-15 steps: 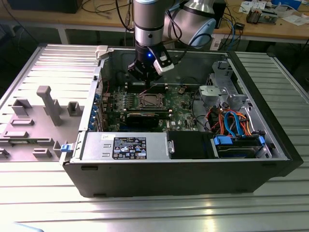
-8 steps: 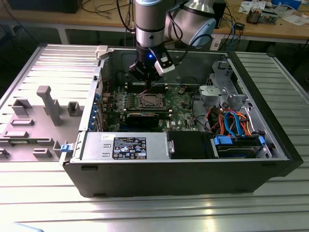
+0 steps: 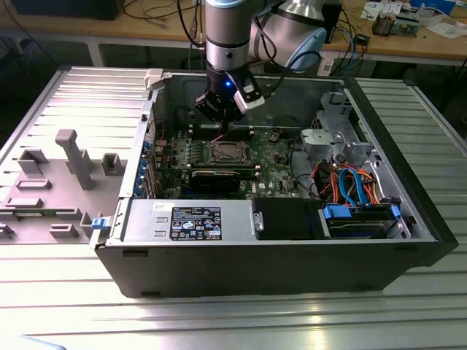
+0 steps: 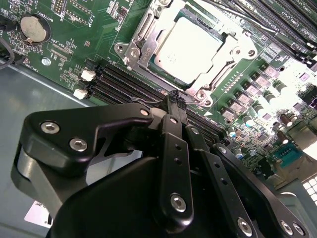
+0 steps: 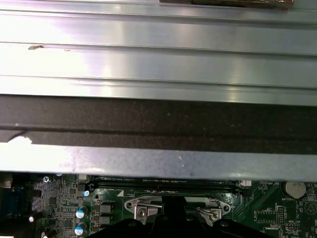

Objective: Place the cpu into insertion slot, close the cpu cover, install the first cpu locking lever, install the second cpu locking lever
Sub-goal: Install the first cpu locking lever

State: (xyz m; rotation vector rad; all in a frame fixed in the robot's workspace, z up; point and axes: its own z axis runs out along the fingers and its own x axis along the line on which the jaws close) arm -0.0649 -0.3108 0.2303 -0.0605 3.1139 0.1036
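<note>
The cpu (image 4: 190, 44) lies flat in the insertion slot (image 3: 227, 152) on the green motherboard, its silver top bright under the light. The cpu cover (image 4: 145, 37), a silver frame plate, lies down around it. My gripper (image 4: 175, 99) is shut, its black fingers pressed together, with the tips at the socket's rim beside a corner screw. In the exterior view the gripper (image 3: 219, 122) hangs inside the open computer case, just past the socket's far edge. A thin wire lever (image 5: 209, 212) shows at the socket's side in the first wrist view. I cannot tell whether the fingertips pinch anything.
Long memory slots (image 4: 124, 84) run right beside the fingertips. A black graphics card (image 3: 215, 179), the power supply (image 3: 190, 219), a blue drive bay (image 3: 361, 219) and loose cables (image 3: 350, 182) crowd the case. The case wall (image 5: 148, 124) rises close by. A grey fixture (image 3: 73, 157) stands outside.
</note>
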